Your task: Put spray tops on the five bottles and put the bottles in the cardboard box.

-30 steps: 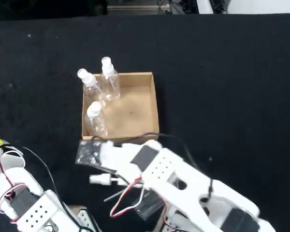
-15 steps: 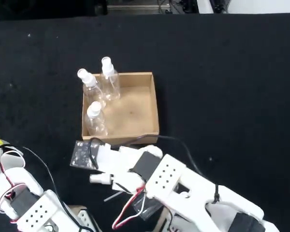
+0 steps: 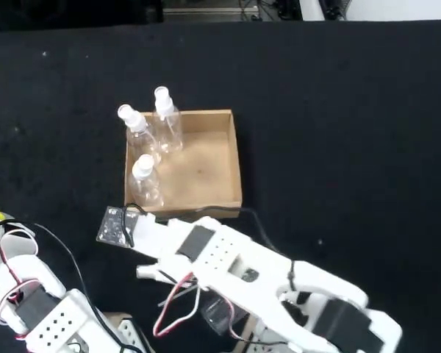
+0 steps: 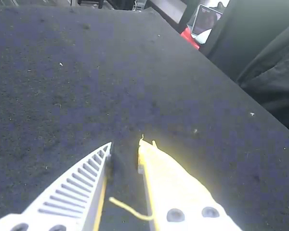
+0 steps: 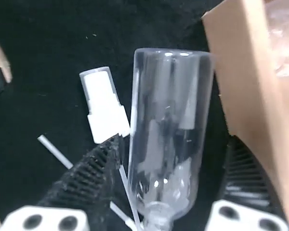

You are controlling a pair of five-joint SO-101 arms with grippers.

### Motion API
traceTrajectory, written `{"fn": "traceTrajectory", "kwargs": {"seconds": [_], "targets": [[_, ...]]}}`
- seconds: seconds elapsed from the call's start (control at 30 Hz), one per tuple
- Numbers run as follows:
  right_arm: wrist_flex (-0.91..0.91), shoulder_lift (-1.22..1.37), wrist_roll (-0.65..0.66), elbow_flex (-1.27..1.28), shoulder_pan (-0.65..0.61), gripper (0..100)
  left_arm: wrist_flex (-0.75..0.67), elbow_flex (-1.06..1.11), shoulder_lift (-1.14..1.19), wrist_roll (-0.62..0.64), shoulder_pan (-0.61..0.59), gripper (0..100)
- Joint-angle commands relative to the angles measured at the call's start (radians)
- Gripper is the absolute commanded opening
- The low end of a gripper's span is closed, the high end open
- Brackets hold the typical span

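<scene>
High view places the left arm point(image 3: 37, 309) at the near-left corner of the bench point(image 3: 338, 110). The left hand point(image 4: 125, 147) sits low over bare cloth. Its fingers are parted by a narrow gap and grasp nothing.

Farther in, a loose spray top point(image 3: 150, 273) lies flat on the bench, just on the near side of the right arm point(image 3: 235, 257). Its head points left and its dip tube trails right and near.

Beyond the top, the right hand point(image 5: 174, 142) sits just short of the near wall of the cardboard box point(image 3: 236, 162). Its fingers are spread and straddle an uncapped bottle point(image 5: 171, 110) lying on its side. A gap shows between the bottle and the finger on the box side, so the hand is released, not clamped.

Controlling relation: the bottle's long axis runs in line with the hand, roughly left to right. The neck faces the wrist and the base faces the fingertips. The spray top lies just beside the bottle on its near side. The box wall lies near the bottle on its far side, but apart from it.

Judgement: closing across the bottle's width should secure it. The right hand is the nearer one, with the left hand well apart to the left. Because the neck points into the wrist, the bottle probably needs raising or turning before the top can go on.

Farthest, three capped bottles point(image 3: 148, 147) stand upright in the left half of the box.
</scene>
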Motion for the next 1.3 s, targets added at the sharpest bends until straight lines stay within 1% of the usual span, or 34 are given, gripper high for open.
{"fn": "traceTrajectory", "kwargs": {"seconds": [0.0,0.07,0.2,0.23,0.3,0.4,0.53,0.63,0.7,0.8,0.9,0.97,1.07,1.17,1.27], "targets": [[-0.061,0.041,-0.008,-0.033,0.005,30.6,-0.031,0.019,-0.012,0.005,-0.002,8],[-0.083,0.054,-0.008,-0.033,0.029,27.7,-0.031,0.019,-0.012,0.005,-0.002,8],[-0.08,0.025,-0.008,-0.042,0.091,15.8,-0.031,0.019,-0.012,0.005,-0.002,8],[-0.074,0.007,-0.008,-0.044,0.103,14.0,-0.031,0.019,-0.012,0.005,-0.002,8],[-0.029,-0.041,-0.008,-0.05,0.115,13.6,-0.031,0.019,-0.012,0.005,-0.002,8],[0.091,-0.147,-0.008,-0.071,0.112,14.5,-0.031,0.019,-0.012,0.005,-0.002,8],[0.302,-0.314,0.002,-0.147,0.13,14.5,-0.031,0.019,-0.012,0.005,-0.001,8],[0.443,-0.41,0.002,-0.219,0.18,14.5,-0.032,0.019,-0.012,0.005,-0.001,8],[0.52,-0.455,0.002,-0.266,0.245,14.5,-0.032,0.019,-0.012,0.005,-0.001,8],[0.591,-0.493,-0.002,-0.32,0.416,14.5,-0.032,0.019,-0.012,0.005,-0.001,8],[0.608,-0.495,-0.008,-0.335,0.672,14.5,-0.031,0.019,-0.012,0.005,-0.001,8],[0.585,-0.495,-0.008,-0.312,0.852,14.5,-0.031,0.019,-0.012,0.005,-0.001,8],[0.494,-0.492,-0.011,-0.232,1.1,14.3,-0.031,0.019,-0.012,0.005,0.005,8],[0.382,-0.464,-0.1,-0.153,1.292,14.3,-0.031,0.019,-0.012,0.0,0.025,8],[0.275,-0.41,-0.247,-0.101,1.47,14.5,-0.028,0.019,-0.012,0.0,0.027,8]]}}
